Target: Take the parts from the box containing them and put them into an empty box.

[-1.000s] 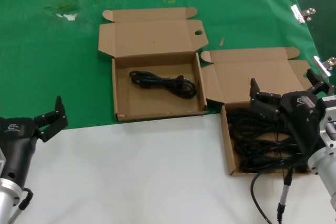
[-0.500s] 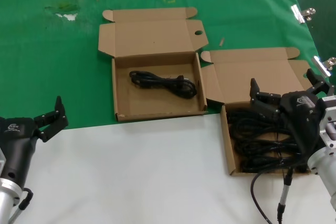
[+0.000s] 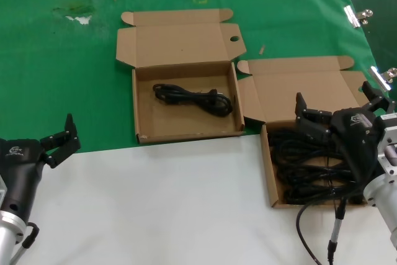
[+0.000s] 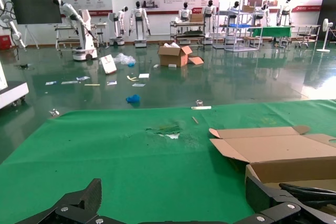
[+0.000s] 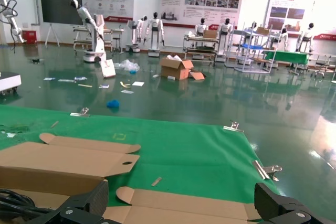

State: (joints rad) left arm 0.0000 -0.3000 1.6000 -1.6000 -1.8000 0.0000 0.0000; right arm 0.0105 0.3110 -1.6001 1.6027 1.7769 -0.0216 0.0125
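Bright, even overhead light (soft shadows), sharp views, glare on the hall floor (image 4: 220,77)

open left tool (image 4: 176,203), cardboard box (image 4: 278,153), green cloth (image 4: 121,156)

No visible change; both arms static

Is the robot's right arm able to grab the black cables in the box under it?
Probably yes. The right tool is open well above the table, pointing forward over the right box's lid, which is folded back, so nothing covers the cables.
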